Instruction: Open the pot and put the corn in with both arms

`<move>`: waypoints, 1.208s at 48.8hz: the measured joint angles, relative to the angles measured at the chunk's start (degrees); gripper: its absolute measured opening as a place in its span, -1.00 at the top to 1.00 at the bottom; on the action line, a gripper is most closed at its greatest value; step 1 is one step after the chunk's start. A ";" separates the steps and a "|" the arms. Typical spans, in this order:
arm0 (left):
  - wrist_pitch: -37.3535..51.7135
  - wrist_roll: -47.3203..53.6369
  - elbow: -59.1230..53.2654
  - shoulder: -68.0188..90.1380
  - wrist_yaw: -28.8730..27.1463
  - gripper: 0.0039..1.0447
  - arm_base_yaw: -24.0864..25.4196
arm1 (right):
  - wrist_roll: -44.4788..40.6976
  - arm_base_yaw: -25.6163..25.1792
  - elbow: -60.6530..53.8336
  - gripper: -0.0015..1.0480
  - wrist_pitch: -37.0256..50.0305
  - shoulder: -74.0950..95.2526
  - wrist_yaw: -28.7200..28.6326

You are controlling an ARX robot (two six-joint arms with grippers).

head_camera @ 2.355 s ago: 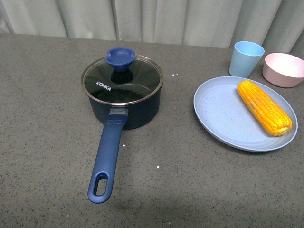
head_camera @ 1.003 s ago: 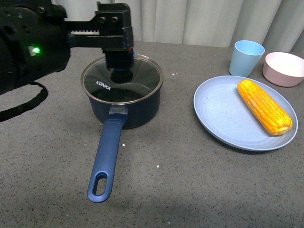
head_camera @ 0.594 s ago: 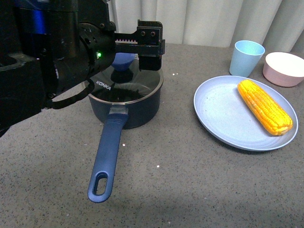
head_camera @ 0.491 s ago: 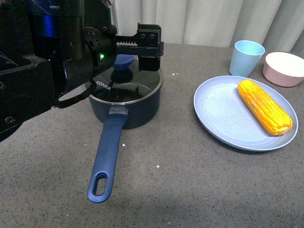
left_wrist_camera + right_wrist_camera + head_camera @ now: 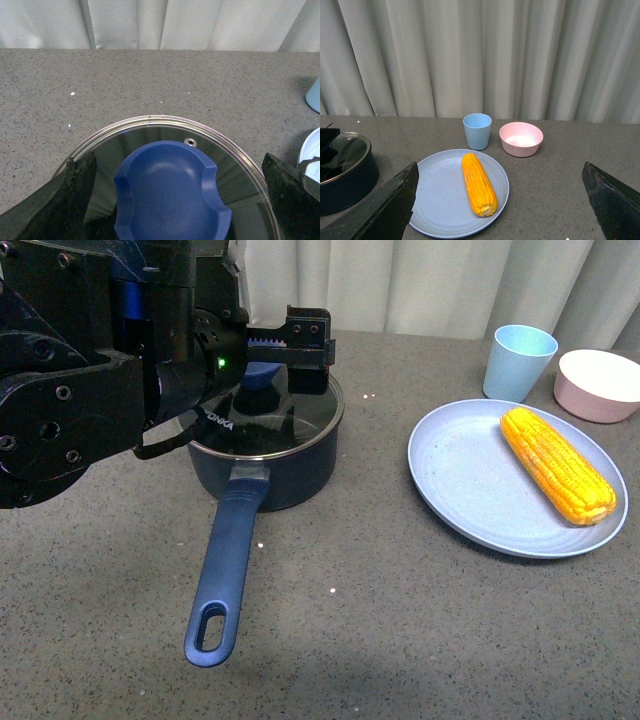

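Observation:
The pot [image 5: 270, 475] stands left of centre with its glass lid [image 5: 290, 425] on and its long blue handle [image 5: 225, 580] pointing toward me. My left gripper [image 5: 266, 378] is open over the lid, its fingers [image 5: 70, 200] on either side of the blue knob [image 5: 170, 192] with a gap on each side. The corn [image 5: 556, 465] lies on the light blue plate [image 5: 460, 480] at the right. My right gripper [image 5: 502, 205] is open and empty, held above the table short of the corn [image 5: 479, 183] and away from the pot [image 5: 345, 175]. It does not show in the front view.
A light blue cup [image 5: 520, 362] and a pink bowl [image 5: 598, 385] stand behind the plate at the far right. A grey curtain hangs along the back edge of the table. The bulky left arm [image 5: 90, 390] hides the table's left rear part.
The left arm has come into view from the left, moved over the pot and dropped lower, so its open fingers now flank the lid knob. Pot, lid and corn have not moved.

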 joint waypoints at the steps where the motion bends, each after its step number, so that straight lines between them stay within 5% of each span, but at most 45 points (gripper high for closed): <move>1: -0.11 -0.02 0.13 0.13 -0.11 -0.88 0.00 | 0.00 0.00 0.00 -0.82 0.02 0.00 0.00; 19: -0.44 0.96 1.86 3.08 -1.55 -0.88 0.46 | 0.00 0.00 0.00 -0.82 0.00 0.00 0.00; 29: -0.11 1.40 2.56 3.10 -2.01 -0.15 0.48 | 0.00 0.00 0.00 -0.83 0.00 0.00 0.00; 48: 0.15 -0.35 0.24 -0.52 -1.49 -0.12 0.37 | 0.00 0.00 0.02 -0.83 0.00 0.00 0.00; 59: 1.60 -2.05 -1.75 -5.75 -0.09 -0.12 4.98 | 0.00 0.00 0.02 -0.82 0.00 0.00 0.00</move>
